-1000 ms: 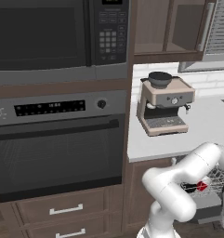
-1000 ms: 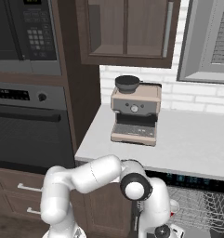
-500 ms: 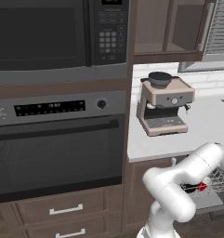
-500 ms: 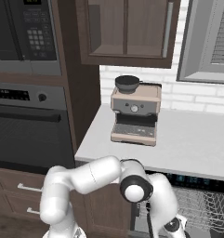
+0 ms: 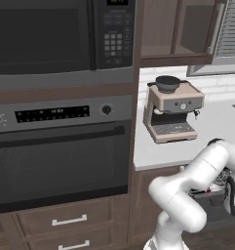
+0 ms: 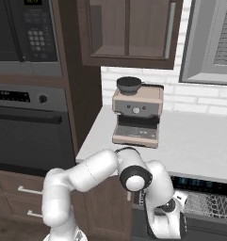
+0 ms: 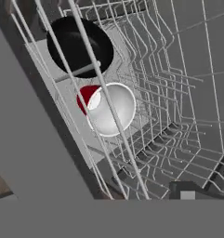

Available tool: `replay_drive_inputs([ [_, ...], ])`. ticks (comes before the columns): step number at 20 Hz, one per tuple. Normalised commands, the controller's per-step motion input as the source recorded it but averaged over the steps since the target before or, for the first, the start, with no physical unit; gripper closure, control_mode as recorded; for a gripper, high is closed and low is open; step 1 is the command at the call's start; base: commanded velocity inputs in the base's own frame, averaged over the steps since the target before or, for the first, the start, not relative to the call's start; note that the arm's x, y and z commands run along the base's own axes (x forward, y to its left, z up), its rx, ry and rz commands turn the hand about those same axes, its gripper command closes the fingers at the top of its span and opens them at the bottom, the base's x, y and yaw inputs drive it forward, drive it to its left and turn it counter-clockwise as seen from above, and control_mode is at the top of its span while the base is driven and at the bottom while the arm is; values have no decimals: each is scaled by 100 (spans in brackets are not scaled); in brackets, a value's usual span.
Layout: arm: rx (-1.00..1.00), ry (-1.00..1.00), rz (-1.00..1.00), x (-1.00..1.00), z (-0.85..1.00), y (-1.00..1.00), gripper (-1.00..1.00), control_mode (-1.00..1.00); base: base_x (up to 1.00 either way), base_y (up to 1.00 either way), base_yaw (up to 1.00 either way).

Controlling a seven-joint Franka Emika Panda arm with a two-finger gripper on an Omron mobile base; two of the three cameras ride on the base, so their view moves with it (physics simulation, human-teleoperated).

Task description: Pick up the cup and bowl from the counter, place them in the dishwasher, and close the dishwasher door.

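In the hand view, a cup, white inside and red outside, lies on its side in the grey wire rack of the dishwasher. A black bowl sits just beyond the cup in the same rack. My gripper hangs low over the rack, apart from both, open with nothing in it. One dark fingertip shows at the lower right. A broad flat grey panel runs beside the rack. I cannot tell whether it is the dishwasher door. The counter lies above the dishwasher.
A beige coffee machine stands on the counter near its left end. A black oven with a bar handle and a microwave fill the wall to the left. Brown drawers sit below the oven.
The hand has risen a little and shifted right at the rack. The red cup that showed at the hand in the left base view is now mostly hidden behind the arm.
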Motion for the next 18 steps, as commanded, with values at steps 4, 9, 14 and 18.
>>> replay_drive_inputs([
  [4, -39, -84, 27, 96, -100, 31, -100, -100, 0, 0, 0],
  [9, -43, -78, 31, 95, -100, 39, -100, -100, 0, 0, 0],
  [14, -56, -77, 45, 7, -76, 17, -100, -100, 0, 0, 0],
  [18, -51, -74, 58, -21, -66, 0, -100, -100, 0, 0, 0],
])
